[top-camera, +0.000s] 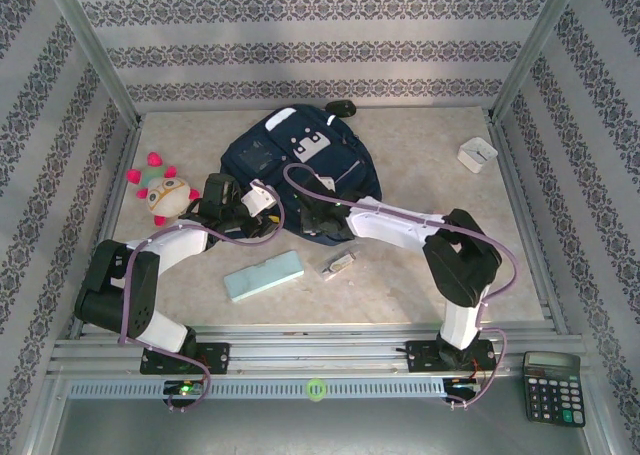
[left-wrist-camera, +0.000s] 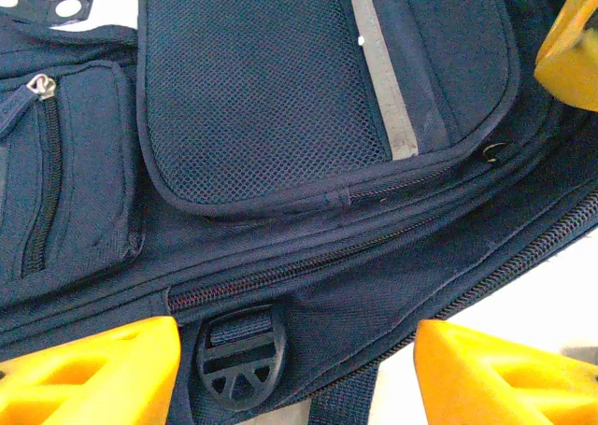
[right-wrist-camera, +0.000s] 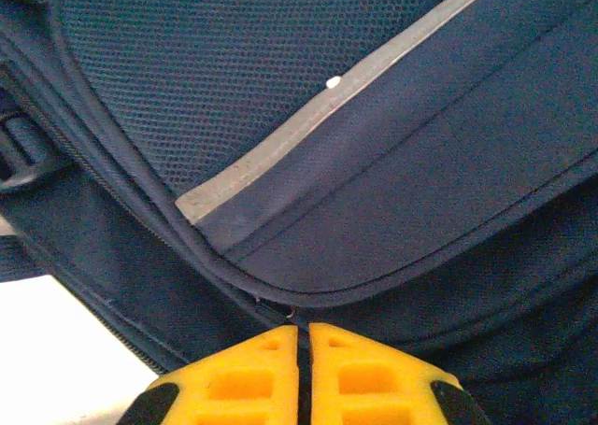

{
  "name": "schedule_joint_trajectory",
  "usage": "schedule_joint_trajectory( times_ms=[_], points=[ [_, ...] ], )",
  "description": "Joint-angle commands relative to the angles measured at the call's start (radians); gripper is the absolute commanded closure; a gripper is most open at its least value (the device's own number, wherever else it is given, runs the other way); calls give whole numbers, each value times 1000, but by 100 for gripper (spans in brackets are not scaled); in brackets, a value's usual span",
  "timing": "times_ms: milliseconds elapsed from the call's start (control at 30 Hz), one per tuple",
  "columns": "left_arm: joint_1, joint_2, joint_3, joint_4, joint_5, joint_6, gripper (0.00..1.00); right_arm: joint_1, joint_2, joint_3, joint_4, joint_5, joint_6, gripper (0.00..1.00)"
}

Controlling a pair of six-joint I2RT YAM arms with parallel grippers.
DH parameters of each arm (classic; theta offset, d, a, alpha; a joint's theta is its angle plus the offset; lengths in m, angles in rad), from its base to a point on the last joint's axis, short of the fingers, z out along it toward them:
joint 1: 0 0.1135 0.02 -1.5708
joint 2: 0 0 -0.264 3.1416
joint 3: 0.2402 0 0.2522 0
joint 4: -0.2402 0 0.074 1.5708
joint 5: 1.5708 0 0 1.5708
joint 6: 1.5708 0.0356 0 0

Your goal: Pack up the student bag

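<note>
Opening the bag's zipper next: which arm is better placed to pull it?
Right. The right gripper is shut at the zipper of the student bag, just below the mesh pocket, likely on the pull. The left gripper hangs open over the buckle, gripping nothing.

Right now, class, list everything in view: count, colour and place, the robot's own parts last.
student bag: one, navy with grey-white patches, centre back of the table.
plush toy: one, pink and beige, left of the bag.
flat case: one, pale teal, in front of the bag.
small clip-like item: one, whitish, right of the case.
small box: one, white, back right.
calculator: one, black, past the table's near right corner.
left fingers: two, yellow, open over the bag's lower edge.
right fingers: two, yellow, shut at the bag's pocket seam.
</note>
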Motion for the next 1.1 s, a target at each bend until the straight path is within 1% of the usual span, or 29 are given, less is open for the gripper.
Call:
schedule_joint_trajectory(
  times_ms=[0, 133, 200, 300, 400, 500, 567, 667, 833, 867, 933, 967, 1000, 1067],
  points=[
    [14, -10, 13, 22, 14, -16, 33, -15, -64, -59, 93, -62, 39, 94],
    [13, -2, 19, 19, 31, -28, 34, -17, -108, -95, 101, -79, 17, 96],
    [13, 4, 30, -6, 65, -12, 34, -17, -131, -117, 116, -93, -7, 97],
    [7, 18, 53, -59, 148, 70, 34, -17, -176, -169, 147, -99, -26, 98],
    [-29, 40, 85, -116, 187, 185, 33, -23, -218, -228, 191, -98, -25, 100],
    [-85, 84, 140, -222, 197, 346, 33, -32, -243, -282, 247, -110, -6, 100],
    [-134, 125, 168, -237, 165, 407, 33, -37, -257, -312, 286, -117, 4, 100],
    [-183, 186, 213, -255, 161, 445, 34, -37, -277, -347, 320, -114, 16, 100],
    [-234, 250, 241, -224, 134, 443, 35, -39, -313, -389, 337, -102, 20, 100],
    [-237, 257, 240, -213, 128, 441, 36, -41, -321, -400, 340, -101, 21, 100],
    [-245, 263, 232, -190, 108, 436, 43, -45, -332, -415, 346, -102, 21, 100],
    [-247, 263, 228, -182, 99, 438, 48, -46, -338, -424, 351, -104, 23, 100],
    [-248, 261, 222, -173, 95, 434, 54, -50, -342, -433, 358, -106, 23, 100],
    [-249, 252, 216, -160, 100, 416, 64, -52, -349, -448, 368, -113, 23, 100]
  ],
)
